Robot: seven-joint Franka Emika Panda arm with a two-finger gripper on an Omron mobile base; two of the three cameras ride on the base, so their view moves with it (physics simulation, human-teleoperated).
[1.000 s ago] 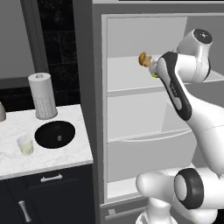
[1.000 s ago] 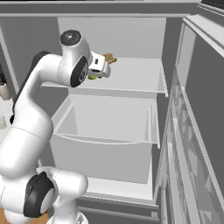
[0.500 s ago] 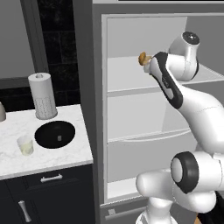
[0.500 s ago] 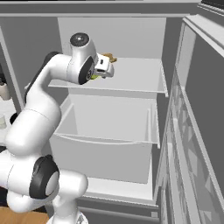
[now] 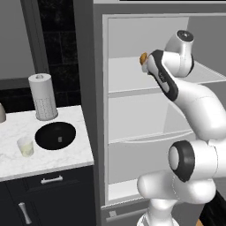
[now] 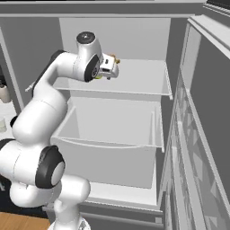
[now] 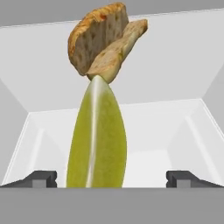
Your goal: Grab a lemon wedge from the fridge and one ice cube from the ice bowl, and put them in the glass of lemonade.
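Observation:
My gripper (image 7: 113, 179) is open and reaches onto the upper shelf of the open fridge (image 5: 128, 84). The lemon wedge (image 7: 97, 140), yellow-green and narrow, stands between the two fingertips (image 7: 41, 178), close to the left one and well apart from the right one. In the right base view the gripper (image 6: 113, 67) hangs just above that shelf (image 6: 139, 83). On the counter to the left lie the black ice bowl (image 5: 43, 131) with one small cube (image 5: 59, 139) in it, and the glass of lemonade (image 5: 25, 146) beside it.
A brown crusty piece of food (image 7: 105, 41) sits just behind the wedge, also visible beside my hand (image 5: 143, 58). The fridge door (image 6: 202, 134) stands open on the right. A paper-towel roll (image 5: 43, 96) stands behind the bowl. Dark drawers (image 5: 48, 185) sit under the counter.
The arm has swung upward and turned, carrying the hand a little further over the upper shelf. The jaws have stayed open.

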